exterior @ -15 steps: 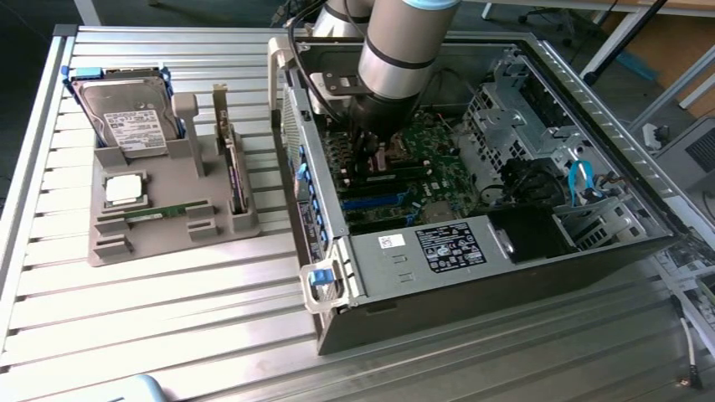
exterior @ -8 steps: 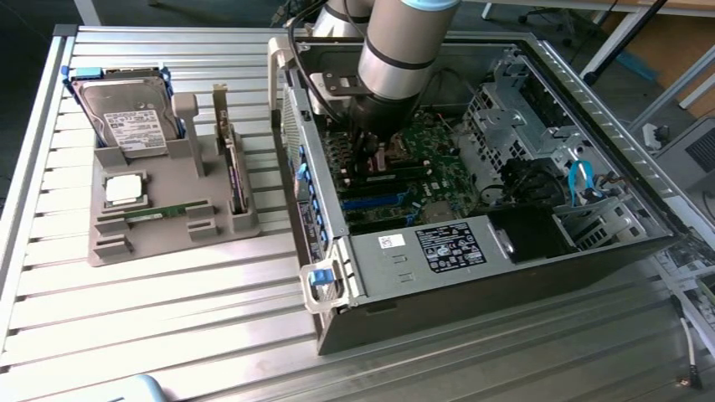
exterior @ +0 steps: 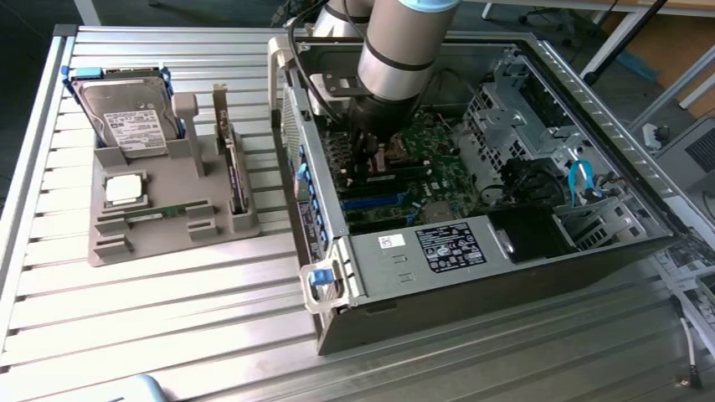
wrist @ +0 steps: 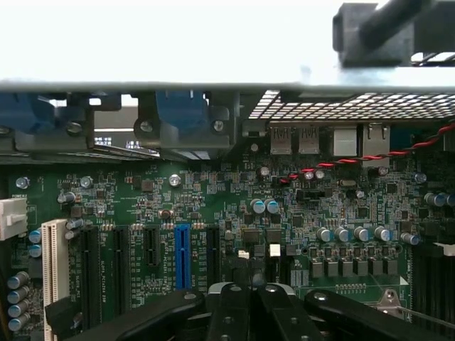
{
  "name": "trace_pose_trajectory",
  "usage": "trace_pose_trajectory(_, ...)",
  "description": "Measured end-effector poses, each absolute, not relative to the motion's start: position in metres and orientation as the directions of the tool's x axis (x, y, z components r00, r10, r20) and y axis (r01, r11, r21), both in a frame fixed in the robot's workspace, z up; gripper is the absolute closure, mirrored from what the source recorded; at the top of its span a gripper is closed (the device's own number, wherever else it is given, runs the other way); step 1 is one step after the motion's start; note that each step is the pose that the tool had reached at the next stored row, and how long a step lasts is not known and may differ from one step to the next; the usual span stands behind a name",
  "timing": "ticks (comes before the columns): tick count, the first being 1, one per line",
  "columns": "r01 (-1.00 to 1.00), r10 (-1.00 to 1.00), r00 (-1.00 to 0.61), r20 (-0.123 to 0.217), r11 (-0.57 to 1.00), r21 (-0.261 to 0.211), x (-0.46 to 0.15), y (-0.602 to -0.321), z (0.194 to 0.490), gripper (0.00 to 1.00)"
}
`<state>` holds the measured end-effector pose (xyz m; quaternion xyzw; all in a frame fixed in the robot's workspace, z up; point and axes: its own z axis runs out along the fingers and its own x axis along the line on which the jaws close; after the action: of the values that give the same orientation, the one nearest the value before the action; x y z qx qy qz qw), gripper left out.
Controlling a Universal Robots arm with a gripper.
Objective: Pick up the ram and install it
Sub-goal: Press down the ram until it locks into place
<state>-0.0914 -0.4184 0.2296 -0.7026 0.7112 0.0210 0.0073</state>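
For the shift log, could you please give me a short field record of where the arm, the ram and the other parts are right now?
arm: reaching down into the open computer case
gripper: shut, just over the motherboard
ram: one stick lying in the grey parts holder
hard drive: at the holder's far end
processor chip: on the holder
expansion card: upright in the holder

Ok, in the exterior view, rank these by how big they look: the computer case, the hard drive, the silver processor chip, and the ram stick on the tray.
1. computer case
2. hard drive
3. and 4. processor chip and ram stick: unsure; the stick is longer, the chip broader.
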Motion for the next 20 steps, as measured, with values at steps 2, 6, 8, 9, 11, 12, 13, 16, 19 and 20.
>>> trace_pose_trajectory(2, -1.0, -0.999, -0.013, -0.04, 0.012, 0.02, -0.091, -0.418, 0.23, 0.89)
trace_pose_trajectory(6, -1.0, -0.999, -0.013, -0.041, 0.012, 0.019, -0.091, -0.418, 0.233, 0.89)
trace_pose_trajectory(8, -1.0, -0.999, -0.013, -0.04, 0.012, 0.019, -0.091, -0.418, 0.238, 0.89)
trace_pose_trajectory(9, -1.0, -0.999, -0.013, -0.04, 0.012, 0.019, -0.091, -0.418, 0.24, 0.89)
trace_pose_trajectory(11, -1.0, -0.999, -0.013, -0.04, 0.012, 0.02, -0.091, -0.418, 0.243, 0.89)
trace_pose_trajectory(12, -1.0, -0.999, -0.013, -0.04, 0.012, 0.02, -0.091, -0.418, 0.245, 0.89)
trace_pose_trajectory(13, -1.0, -0.999, -0.013, -0.04, 0.012, 0.02, -0.091, -0.418, 0.247, 0.89)
trace_pose_trajectory(16, -1.0, -0.999, -0.013, -0.04, 0.012, 0.02, -0.091, -0.418, 0.253, 0.89)
trace_pose_trajectory(19, -1.0, -0.999, -0.013, -0.04, 0.012, 0.02, -0.091, -0.418, 0.259, 0.89)
trace_pose_trajectory(20, -1.0, -0.999, -0.013, -0.04, 0.012, 0.019, -0.091, -0.418, 0.261, 0.89)
